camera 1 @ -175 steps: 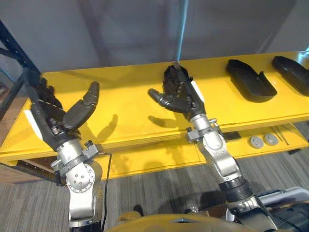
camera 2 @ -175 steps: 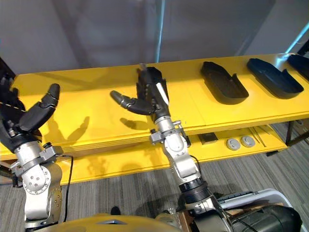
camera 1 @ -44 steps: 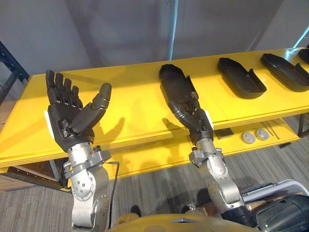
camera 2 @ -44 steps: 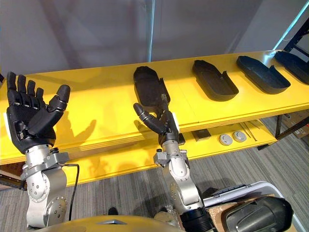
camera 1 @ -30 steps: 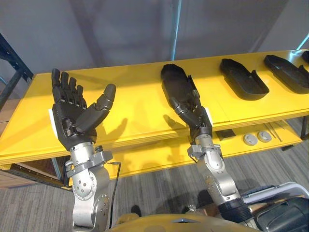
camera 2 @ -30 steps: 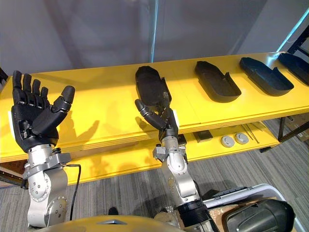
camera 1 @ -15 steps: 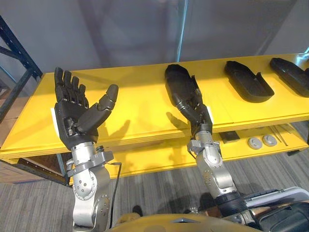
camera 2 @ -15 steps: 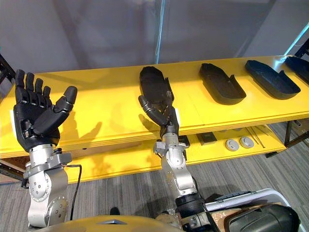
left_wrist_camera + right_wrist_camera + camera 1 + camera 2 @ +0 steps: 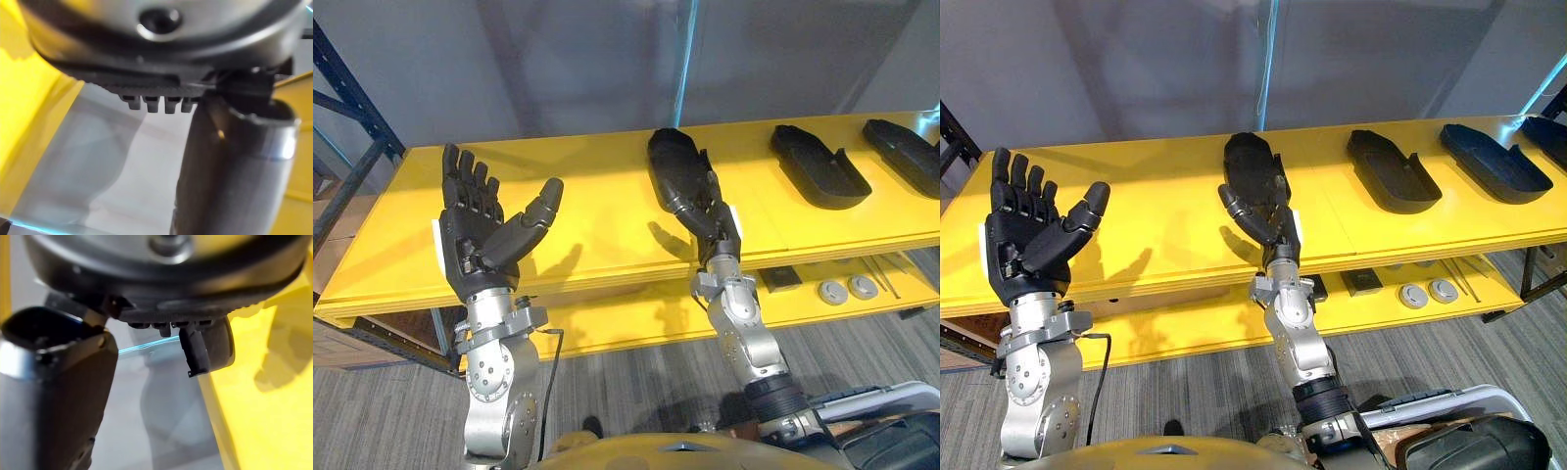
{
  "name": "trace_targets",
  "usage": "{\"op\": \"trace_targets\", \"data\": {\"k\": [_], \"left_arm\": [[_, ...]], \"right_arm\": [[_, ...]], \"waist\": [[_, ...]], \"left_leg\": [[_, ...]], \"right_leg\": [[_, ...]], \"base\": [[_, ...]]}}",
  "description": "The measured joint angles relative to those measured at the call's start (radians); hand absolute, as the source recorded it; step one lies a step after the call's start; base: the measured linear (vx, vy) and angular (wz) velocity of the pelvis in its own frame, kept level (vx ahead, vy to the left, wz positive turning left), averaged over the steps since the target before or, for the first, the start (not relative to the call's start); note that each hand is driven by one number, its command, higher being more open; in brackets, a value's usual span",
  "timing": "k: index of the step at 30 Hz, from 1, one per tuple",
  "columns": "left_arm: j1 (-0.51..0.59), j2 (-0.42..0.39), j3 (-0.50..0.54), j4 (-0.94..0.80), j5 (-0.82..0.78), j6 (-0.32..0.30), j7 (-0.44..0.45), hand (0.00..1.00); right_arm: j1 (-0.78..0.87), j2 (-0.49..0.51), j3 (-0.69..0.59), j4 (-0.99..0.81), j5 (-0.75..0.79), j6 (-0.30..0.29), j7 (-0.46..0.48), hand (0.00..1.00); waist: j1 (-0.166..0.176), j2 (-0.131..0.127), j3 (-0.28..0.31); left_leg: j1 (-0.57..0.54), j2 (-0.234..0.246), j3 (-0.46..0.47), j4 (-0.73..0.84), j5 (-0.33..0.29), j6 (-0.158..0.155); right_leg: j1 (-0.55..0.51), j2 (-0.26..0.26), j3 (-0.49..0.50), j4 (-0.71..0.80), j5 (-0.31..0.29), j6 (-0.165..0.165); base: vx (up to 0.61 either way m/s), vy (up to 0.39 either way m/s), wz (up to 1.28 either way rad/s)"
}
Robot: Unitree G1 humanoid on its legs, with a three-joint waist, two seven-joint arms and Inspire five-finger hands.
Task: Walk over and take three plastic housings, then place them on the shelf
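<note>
- The first plastic housing [image 9: 1253, 162] is a long black shell with a rounded far end. It lies flat on the yellow shelf [image 9: 1156, 225], in the upper middle of the frame. My right hand [image 9: 1271, 225] hides its near end, and I cannot tell if they touch.
- The second housing [image 9: 1393, 183] is also black. It lies open side up with a raised rim, right of the first and well apart.
- The third housing [image 9: 1494, 162] lies further right on the same shelf.
- The fourth housing [image 9: 1545, 132] is cut by the right edge.

Yellow shelf [image 9: 1136, 230], black plastic housings [image 9: 1393, 172] in a row
</note>
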Motion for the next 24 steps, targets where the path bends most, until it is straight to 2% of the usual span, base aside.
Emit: {"op": "trace_targets", "data": {"k": [5,7,9,10,11,12,14,16,20,24], "left_arm": [[-0.003,0.002,0.001,0.0,0.0,0.0,-0.023,1.0],[-0.003,0.004,0.001,0.0,0.0,-0.002,-0.04,1.0],[-0.008,0.009,0.006,0.0,0.0,-0.006,-0.047,1.0],[-0.013,0.01,0.006,0.0,0.0,-0.006,-0.047,1.0],[-0.027,0.017,0.006,0.0,0.0,-0.006,-0.047,1.0],[-0.032,0.019,0.006,0.0,0.0,-0.006,-0.048,1.0],[-0.064,0.042,0.001,0.0,0.001,-0.013,-0.059,1.0],[-0.086,0.048,-0.008,0.0,0.001,-0.036,-0.07,1.0],[-0.114,0.047,-0.047,0.007,0.002,-0.054,-0.075,1.0],[-0.123,0.047,-0.116,0.045,0.006,-0.059,-0.032,1.0]], "right_arm": [[0.008,-0.004,-0.006,-0.041,0.001,0.001,0.029,1.0],[0.07,-0.005,-0.009,-0.162,0.001,0.001,0.06,1.0],[0.195,-0.016,-0.022,-0.378,0.005,0.001,0.136,1.0],[0.223,-0.021,-0.032,-0.425,0.009,0.001,0.159,1.0],[0.279,-0.037,-0.068,-0.514,0.054,0.001,0.221,1.0],[0.289,-0.04,-0.077,-0.527,0.06,0.001,0.232,1.0],[0.364,-0.044,-0.166,-0.597,0.135,-0.005,0.295,1.0],[0.431,-0.039,-0.239,-0.635,0.137,-0.01,0.309,1.0],[0.563,-0.023,-0.363,-0.654,0.116,-0.011,0.267,1.0],[0.67,0.033,-0.443,-0.654,0.069,-0.018,0.173,1.0]], "waist": [[-0.001,0.0,0.0],[0.0,-0.001,0.0],[-0.007,-0.005,0.0],[-0.01,-0.007,0.001],[-0.031,-0.015,0.0],[-0.036,-0.016,0.0],[-0.074,-0.028,0.001],[-0.1,-0.031,0.0],[-0.169,-0.024,0.003],[-0.237,0.0,0.005]], "left_leg": [[-0.002,0.002,0.012,0.0,-0.002,-0.002],[-0.003,0.005,0.032,0.003,-0.006,-0.004],[0.008,0.013,0.072,0.004,-0.017,-0.01],[0.013,0.016,0.086,0.004,-0.02,-0.011],[0.03,0.018,0.118,0.003,-0.03,-0.013],[0.034,0.019,0.123,0.003,-0.031,-0.013],[0.059,0.03,0.18,0.003,-0.047,-0.02],[0.066,0.033,0.229,0.003,-0.06,-0.023],[0.089,0.035,0.334,0.004,-0.083,-0.033],[0.13,0.039,0.45,0.003,-0.113,-0.049]], "right_leg": [[-0.007,0.002,0.012,-0.003,0.0,0.0],[-0.018,0.005,0.028,-0.002,0.002,0.0],[-0.034,0.012,0.072,-0.002,0.007,-0.002],[-0.036,0.014,0.085,-0.002,0.009,-0.003],[-0.037,0.02,0.118,-0.003,0.012,-0.005],[-0.037,0.021,0.123,-0.003,0.012,-0.005],[-0.045,0.031,0.179,-0.002,0.014,-0.005],[-0.066,0.039,0.228,-0.003,0.02,-0.004],[-0.099,0.058,0.332,-0.005,0.035,0.002],[-0.108,0.08,0.438,-0.027,0.055,0.008]], "base": [[0.0,0.0,-0.04],[0.02,0.002,-0.27],[0.05,0.005,-0.52],[0.05,0.011,-0.7],[0.03,0.008,-0.53],[0.02,0.016,-0.65],[-0.01,0.007,-0.66],[-0.01,0.018,-0.77],[0.02,0.034,-0.77],[0.04,0.023,-0.81]]}}
